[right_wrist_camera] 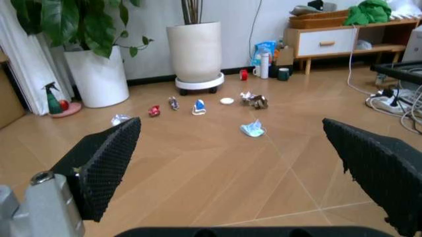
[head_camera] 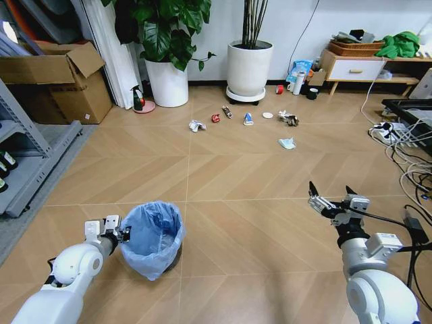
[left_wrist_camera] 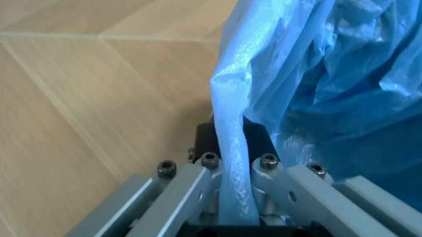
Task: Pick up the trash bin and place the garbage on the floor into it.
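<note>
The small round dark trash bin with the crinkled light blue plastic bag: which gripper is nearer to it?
Left. The left gripper is clamped on the rim of the small round dark trash bin with its light blue bag. The right gripper hangs open and empty, well off to the bin's right.

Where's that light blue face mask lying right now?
In the head view the mask lies on the floor, right of centre, nearest the robot among the litter, just beyond the right hand.

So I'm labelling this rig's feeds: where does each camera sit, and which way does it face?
Head view: on the head, looking down at the tan chevron-tiled floor; both arms show.
Left wrist view: at the left gripper, shut on the round dark bin's light blue plastic liner.
Right wrist view: between the open right gripper pads, facing the litter.
Head and right wrist views share the light blue mask.
</note>
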Robot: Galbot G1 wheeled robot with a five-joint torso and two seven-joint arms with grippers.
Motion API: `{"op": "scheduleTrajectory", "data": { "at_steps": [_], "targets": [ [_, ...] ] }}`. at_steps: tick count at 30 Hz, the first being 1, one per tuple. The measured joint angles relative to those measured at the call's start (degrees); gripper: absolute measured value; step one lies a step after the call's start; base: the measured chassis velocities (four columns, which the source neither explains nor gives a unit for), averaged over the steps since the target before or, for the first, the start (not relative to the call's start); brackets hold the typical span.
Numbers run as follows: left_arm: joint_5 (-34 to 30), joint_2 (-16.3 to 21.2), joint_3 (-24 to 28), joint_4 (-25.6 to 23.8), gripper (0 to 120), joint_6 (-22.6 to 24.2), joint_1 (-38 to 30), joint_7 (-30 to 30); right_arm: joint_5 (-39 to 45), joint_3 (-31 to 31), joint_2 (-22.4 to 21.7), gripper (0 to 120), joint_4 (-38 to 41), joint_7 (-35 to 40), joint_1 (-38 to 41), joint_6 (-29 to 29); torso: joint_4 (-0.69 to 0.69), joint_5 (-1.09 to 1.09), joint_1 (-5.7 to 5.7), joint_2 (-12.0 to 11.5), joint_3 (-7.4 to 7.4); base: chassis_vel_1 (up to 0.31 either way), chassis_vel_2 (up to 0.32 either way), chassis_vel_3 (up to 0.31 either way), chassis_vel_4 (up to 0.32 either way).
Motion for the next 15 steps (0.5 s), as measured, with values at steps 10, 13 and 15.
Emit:
{"op": "scheduleTrajectory", "data": {
  "at_steps": [10,13,15],
  "targets": [
    [-0.4,-4.4,-4.5,-6.6,0,-11.2,4.1,-4.3,1.4,-0.1,-0.1,100,0.8,0.9,0.6,-1.9,0.0,0.01,0.0,0.0,0.0,0.0,0.0,0.0,0.0],
    [5.5,-6.5,-4.9,-10.4,0,-16.8,6.0,-6.3,0.7,-0.4,-0.1,100,0.8,0.9,0.7,-2.1,0.0,0.01,0.0,0.0,0.0,0.0,0.0,0.0,0.0],
    [8.0,-7.7,-4.9,-13.6,0,-18.2,7.2,-8.4,-0.1,-0.6,-0.2,100,0.7,0.6,0.8,-2.5,0.0,0.01,0.0,0.0,0.0,0.0,0.0,0.0,0.0]
  ]
}}
